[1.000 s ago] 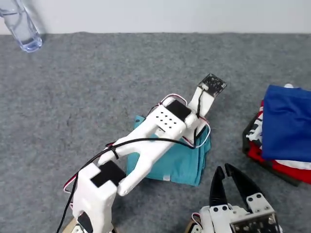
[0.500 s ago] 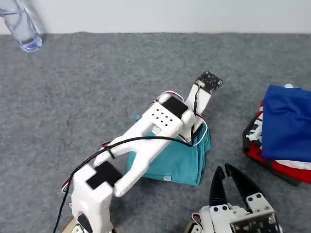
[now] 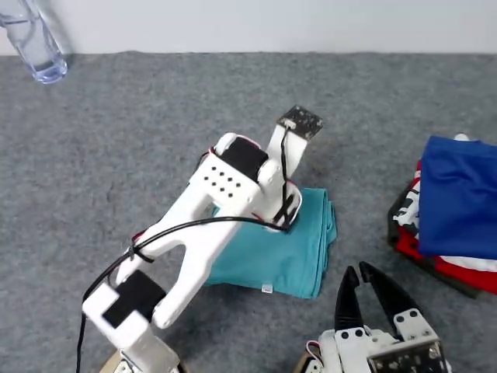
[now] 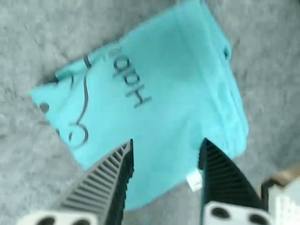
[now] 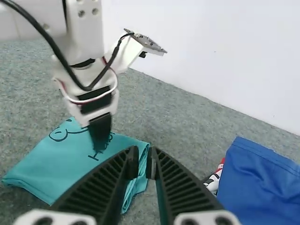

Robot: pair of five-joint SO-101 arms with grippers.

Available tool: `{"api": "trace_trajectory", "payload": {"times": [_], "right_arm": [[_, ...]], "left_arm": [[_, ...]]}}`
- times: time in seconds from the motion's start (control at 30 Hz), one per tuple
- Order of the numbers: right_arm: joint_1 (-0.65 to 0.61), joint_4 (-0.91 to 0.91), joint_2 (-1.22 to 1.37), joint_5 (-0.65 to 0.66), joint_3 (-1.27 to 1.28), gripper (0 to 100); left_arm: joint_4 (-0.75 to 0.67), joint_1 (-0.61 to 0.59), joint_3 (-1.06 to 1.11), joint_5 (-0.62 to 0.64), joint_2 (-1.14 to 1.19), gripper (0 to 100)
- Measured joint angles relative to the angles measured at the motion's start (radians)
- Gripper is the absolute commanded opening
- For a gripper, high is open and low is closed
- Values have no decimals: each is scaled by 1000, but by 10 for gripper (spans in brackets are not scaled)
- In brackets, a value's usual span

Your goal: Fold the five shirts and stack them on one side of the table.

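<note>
The left gripper is held open over the folded teal shirt on the grey table. The right gripper is seen closed and empty, near the stack of shirts.

high: fixed overhead, looked down over the table | left wrist: aimed straight down, close above the teal shirt | right wrist: low, faced across the table toward the wall | shared: teal shirt showed in all three
</note>
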Motion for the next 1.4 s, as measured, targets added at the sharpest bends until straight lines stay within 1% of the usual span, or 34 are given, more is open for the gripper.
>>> {"api": "trace_trajectory", "payload": {"times": [0.17, 0.23, 0.37, 0.47, 0.53, 0.63, 0.73, 0.83, 0.97, 1.13, 1.27, 1.4], "right_arm": [[0, 0, 0, 0, 0, 58], [0, 0, 0, 0, 0, 58], [0, 0, 0, 0, 0, 58], [0, 0, 0, 0, 0, 58], [0, 0, 0, 0, 0, 58], [0, 0, 0, 0, 0, 61], [0, 0, 0, 0, 0, 62], [0, 0, 25, 0, 44, 62], [11, 0, 114, 0, 75, 62], [15, -3, 282, 0, 75, 63], [15, -34, 390, -8, 78, 65], [15, -112, 499, -109, 86, 135]], "left_arm": [[-11, -11, 221, -21, -120, 139], [-58, -12, 353, -48, -183, 141], [-199, -6, 643, -86, -325, 141], [-299, -9, 819, -112, -400, 141], [-334, -9, 882, -120, -413, 141], [-344, -12, 895, -140, -434, 141], [-293, -54, 867, -146, -479, 141], [-230, -127, 806, -153, -580, 141], [-201, -247, 801, -206, -778, 141], [-198, -436, 911, -299, -1062, 141], [-198, -566, 1014, -385, -1240, 141], [-198, -690, 1089, -451, -1350, 141]]}}
